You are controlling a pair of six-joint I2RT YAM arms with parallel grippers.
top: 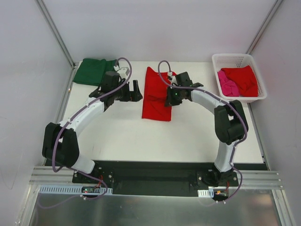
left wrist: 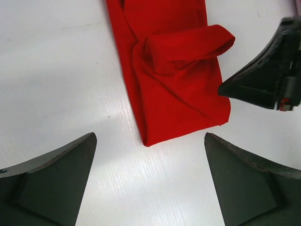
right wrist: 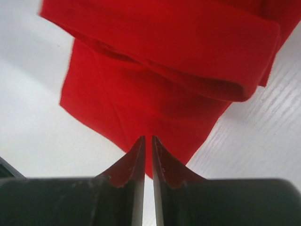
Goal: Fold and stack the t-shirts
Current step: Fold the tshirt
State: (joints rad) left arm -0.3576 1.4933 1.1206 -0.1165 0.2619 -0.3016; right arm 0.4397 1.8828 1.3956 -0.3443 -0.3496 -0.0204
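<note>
A bright red t-shirt (top: pixel 157 96) (left wrist: pixel 174 70) (right wrist: pixel 155 70) lies folded into a long strip at the table's middle back, one sleeve doubled over on top. My right gripper (top: pixel 172 98) (right wrist: pixel 146 137) sits at its right edge, its jaws nearly together with the cloth's hem at their tips; from the left wrist it appears as a dark shape (left wrist: pixel 263 80). Just left of the shirt, my left gripper (top: pixel 133 92) (left wrist: pixel 150 136) hangs wide open over bare table, holding nothing. A dark green t-shirt (top: pixel 91 70) lies folded at the back left corner.
A white lattice basket (top: pixel 237 57) stands at the back right, holding another red t-shirt (top: pixel 244 80) and a pink one (top: pixel 228 87). White walls close in the table at the back and both sides.
</note>
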